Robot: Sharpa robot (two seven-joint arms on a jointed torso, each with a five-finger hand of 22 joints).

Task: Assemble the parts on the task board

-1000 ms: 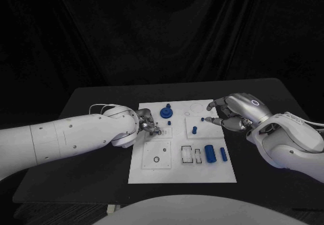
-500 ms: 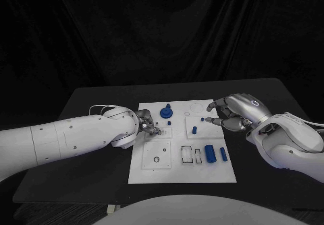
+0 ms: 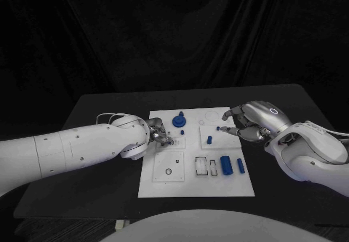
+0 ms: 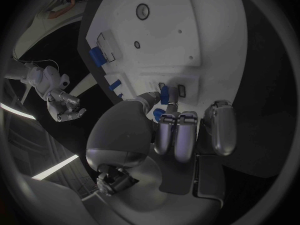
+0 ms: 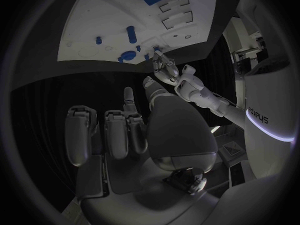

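White task board (image 3: 196, 189) on black tabletop (image 3: 95, 106), eight or nine blue parts, left robot hand (image 3: 161, 135) pinching one small blue part (image 4: 164, 95) over board's left side, right robot hand (image 3: 251, 123) curled, grasping nothing, beside blue peg (image 3: 209, 139)

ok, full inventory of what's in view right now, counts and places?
table: 1, black, under everything.
task board: 1, white, mid-table.
gear-like part: 1, blue, board's far edge.
small pegs: 4 or 5, blue, board's far half; exact count unclear.
long parts: 2, blue, side by side near the board's right edge.
small part: 1, blue, pinched by the left robot hand.
left robot hand: silver, over the board's left side.
right robot hand: silver, fingers apart, holding nothing, at the board's right edge.
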